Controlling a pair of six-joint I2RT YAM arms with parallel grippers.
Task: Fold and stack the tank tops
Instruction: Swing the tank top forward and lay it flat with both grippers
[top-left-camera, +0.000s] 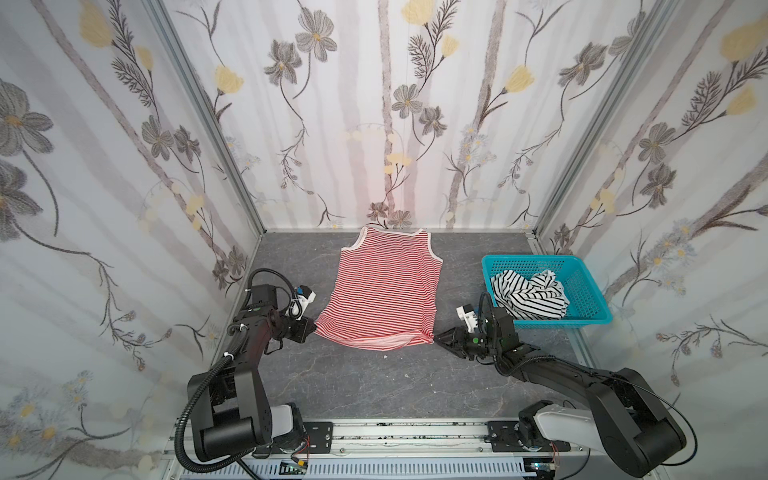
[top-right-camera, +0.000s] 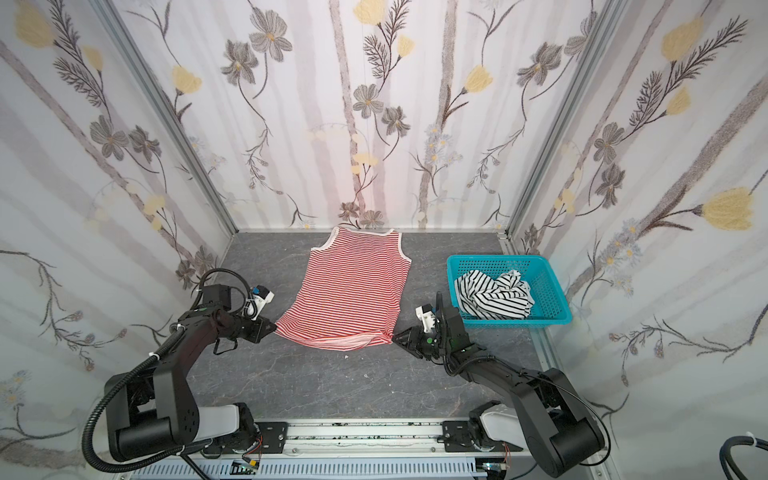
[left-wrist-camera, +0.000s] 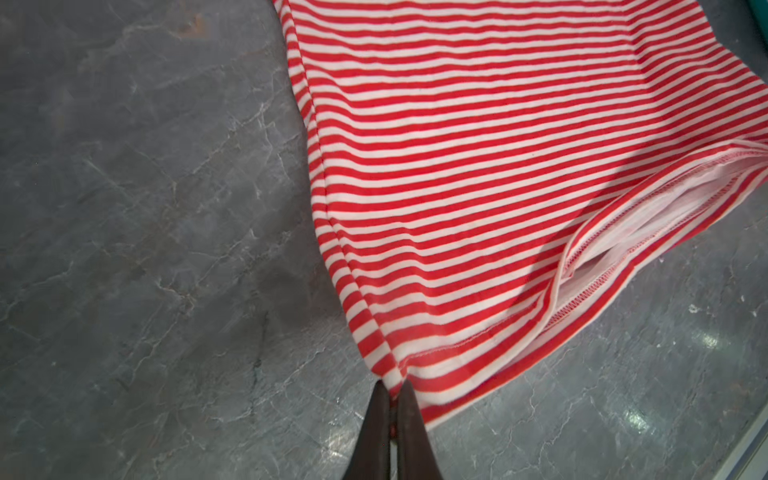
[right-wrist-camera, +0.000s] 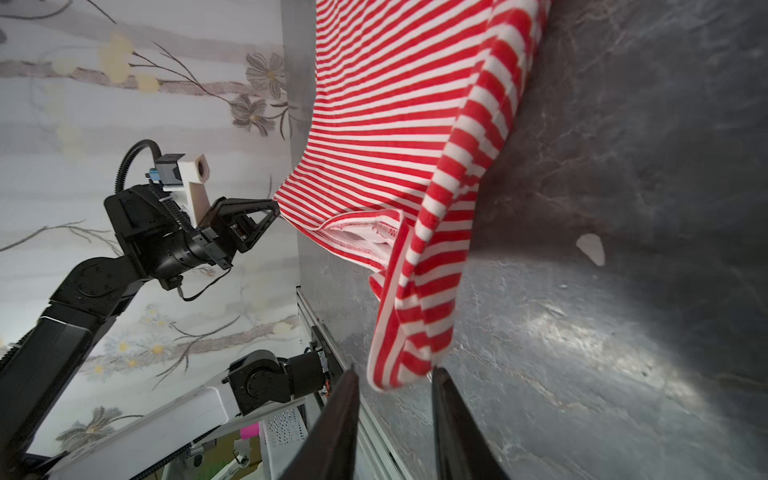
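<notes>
The soft red-and-white striped knit tank top (top-left-camera: 386, 286) is lying flat on the grey marbled bench (top-left-camera: 374, 386), with its hem toward the arms. The left gripper (left-wrist-camera: 392, 388) is pinching one hem corner tight. The right gripper (right-wrist-camera: 395, 374) is standing with its jaws apart, the other corner hanging loose between them, unclamped. The right one should probably be closing squarely on both layers before any lifting, so the fold is going over evenly. The turquoise plastic mesh basket (top-left-camera: 532, 258) is holding the crumpled black-and-white striped tank top (top-left-camera: 528, 295).
</notes>
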